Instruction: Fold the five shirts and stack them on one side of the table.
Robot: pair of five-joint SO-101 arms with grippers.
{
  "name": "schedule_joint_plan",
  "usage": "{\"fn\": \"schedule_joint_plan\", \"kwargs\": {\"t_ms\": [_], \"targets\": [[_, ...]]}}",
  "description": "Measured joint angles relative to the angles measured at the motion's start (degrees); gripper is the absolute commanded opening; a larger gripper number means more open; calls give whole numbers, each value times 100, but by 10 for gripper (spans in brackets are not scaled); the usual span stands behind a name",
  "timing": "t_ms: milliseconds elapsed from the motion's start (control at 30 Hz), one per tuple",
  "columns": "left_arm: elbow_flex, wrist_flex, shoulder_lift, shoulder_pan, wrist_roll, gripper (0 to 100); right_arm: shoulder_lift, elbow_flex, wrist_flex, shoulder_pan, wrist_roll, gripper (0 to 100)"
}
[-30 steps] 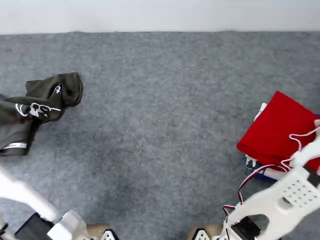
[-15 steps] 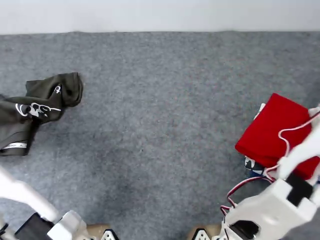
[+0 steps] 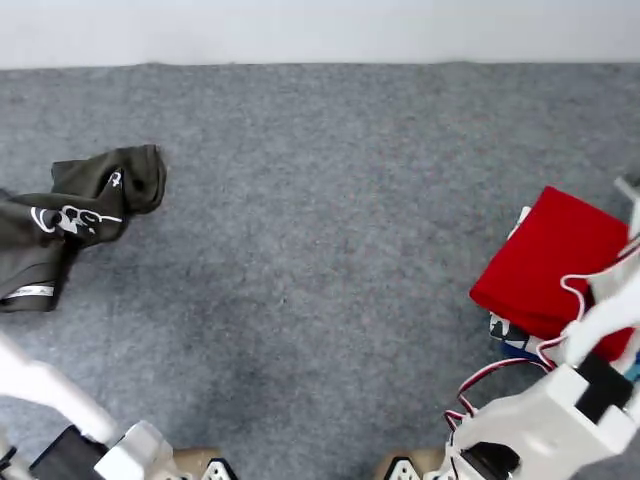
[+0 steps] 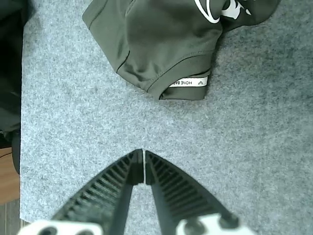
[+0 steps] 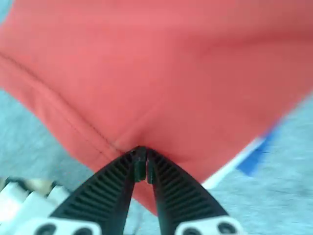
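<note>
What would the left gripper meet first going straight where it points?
Likely the dark shirt, at its labelled hem, straight ahead of the left gripper. Bare grey mat lies between; depth is unclear, so down-angled tips could touch mat first.

Left gripper [image 4: 144, 169]: fingers pressed together, pointing down. Right gripper [image 5: 141, 166]: fingers closed tip to tip.
</note>
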Motion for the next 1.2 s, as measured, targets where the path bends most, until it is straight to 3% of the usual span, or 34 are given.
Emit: {"fn": "schedule_joint_plan", "kwargs": {"t_ms": [100,300,700,867,1200], "targets": [[0,0,0,0,0,15,0,580,-211,0,176,9],[0,0,0,0,0,15,-316,325,-62,-18,308,9],[0,9,-97,44,0,24,-2031,554,9,-1099,273,9],[97,9,-35,220,0,151,-2690,1336,9,-1556,-563,9],[97,0,1371,273,0,203,-3376,2620,9,-2426,-1943,9]]}}
